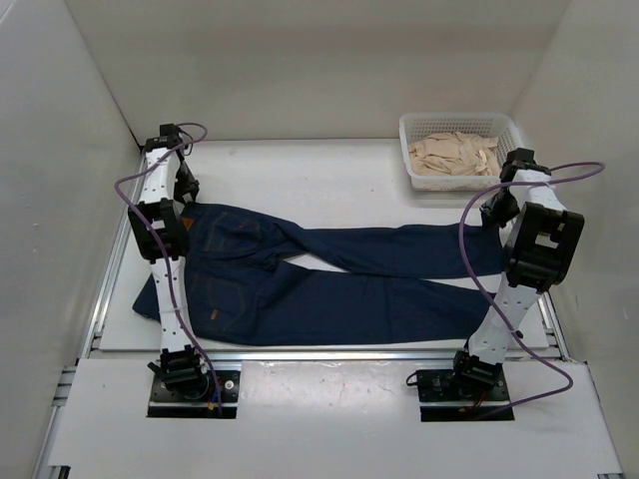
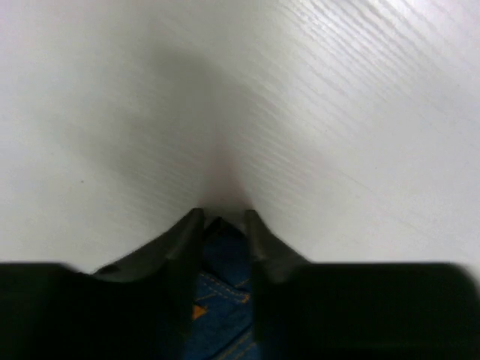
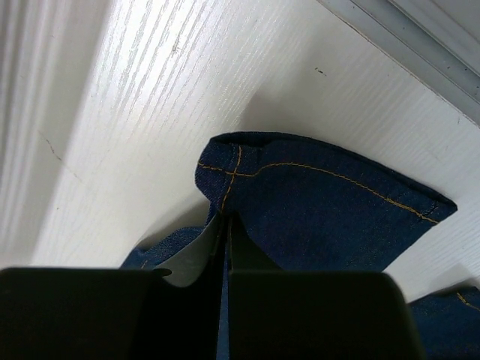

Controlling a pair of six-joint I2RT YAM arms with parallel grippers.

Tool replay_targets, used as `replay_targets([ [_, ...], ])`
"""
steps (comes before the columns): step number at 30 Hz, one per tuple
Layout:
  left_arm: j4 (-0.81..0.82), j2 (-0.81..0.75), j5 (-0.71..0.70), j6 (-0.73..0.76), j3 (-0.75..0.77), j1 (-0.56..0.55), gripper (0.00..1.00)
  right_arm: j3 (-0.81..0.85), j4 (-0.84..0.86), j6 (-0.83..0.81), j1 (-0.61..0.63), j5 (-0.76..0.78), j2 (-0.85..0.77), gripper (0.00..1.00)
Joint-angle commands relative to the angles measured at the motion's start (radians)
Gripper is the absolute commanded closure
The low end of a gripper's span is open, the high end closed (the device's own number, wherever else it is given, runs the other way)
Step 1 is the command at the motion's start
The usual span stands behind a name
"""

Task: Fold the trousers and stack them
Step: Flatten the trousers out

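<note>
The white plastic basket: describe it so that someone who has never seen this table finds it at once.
Start at the white table and go to its far right corner, beyond the dark navy-blue denim jeans spread flat. There stands a white slotted plastic basket holding crumpled beige cloth; it is the only container there.

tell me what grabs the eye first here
Dark jeans sprawl across the white table, waist at the left, legs running right. The right tool is shut on a leg hem at the right end, while the left tool sits at the waistband, jaws parted. A white basket of beige cloth stands in the far right corner.
</note>
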Motion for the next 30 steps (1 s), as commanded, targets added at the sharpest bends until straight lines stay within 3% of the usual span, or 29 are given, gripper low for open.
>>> replay_targets([
  [1, -0.037, -0.025, -0.022, 0.04, -0.014, -0.005, 0.68, -0.012, 0.005, -0.002, 0.004, -0.01, -0.047, 1.0],
  [2, -0.037, -0.037, -0.022, 0.04, -0.028, -0.005, 0.9, -0.021, 0.005, -0.002, 0.004, -0.01, -0.047, 1.0],
  [8, -0.01, -0.201, -0.048, -0.007, -0.111, 0.004, 0.9, -0.022, 0.005, -0.002, 0.004, -0.001, -0.065, 1.0],
  [16, 0.03, -0.398, 0.004, -0.065, -0.142, 0.112, 0.9, -0.012, 0.005, -0.002, 0.004, 0.055, -0.13, 1.0],
  [23, 0.074, -0.461, 0.076, -0.078, -0.189, 0.199, 0.9, 0.006, -0.004, -0.002, -0.021, 0.125, -0.154, 1.0],
  [30, 0.062, -0.419, 0.099, -0.042, -0.139, 0.209, 0.9, 0.027, -0.014, -0.011, -0.048, 0.125, -0.154, 1.0],
])
